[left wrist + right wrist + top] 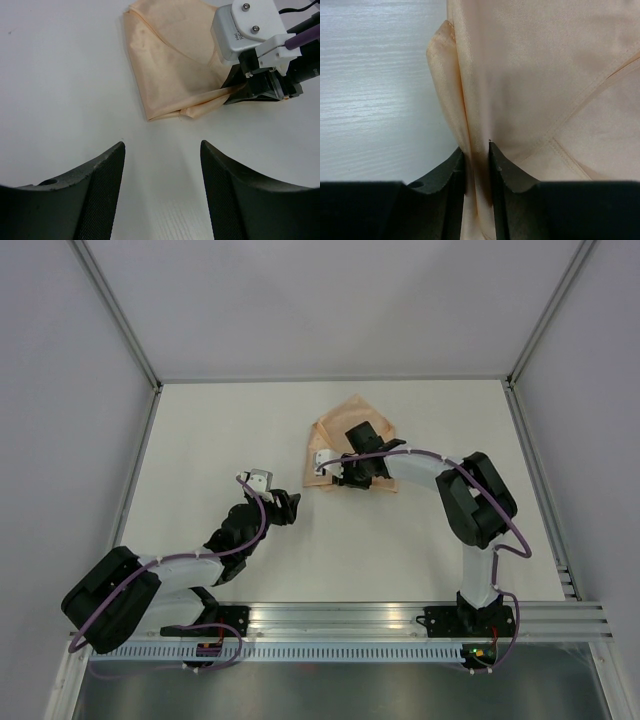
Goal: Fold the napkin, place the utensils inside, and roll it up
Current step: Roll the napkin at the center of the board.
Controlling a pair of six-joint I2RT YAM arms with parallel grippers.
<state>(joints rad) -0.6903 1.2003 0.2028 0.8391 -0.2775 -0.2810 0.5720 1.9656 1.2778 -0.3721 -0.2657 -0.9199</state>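
Two grippers differ in duty: the right gripper [476, 156] is clamped on a raised ridge of the napkin [530, 75], evidently to draw that edge over as a fold. The left gripper [162, 150] hangs with jaws apart over bare table [60, 75], short of the cloth's lower corner, apparently held in reserve. The napkin lies partly folded and bunched in the upper centre of the top view, right of the midline; no utensil shows in any view, so folding appears unfinished.
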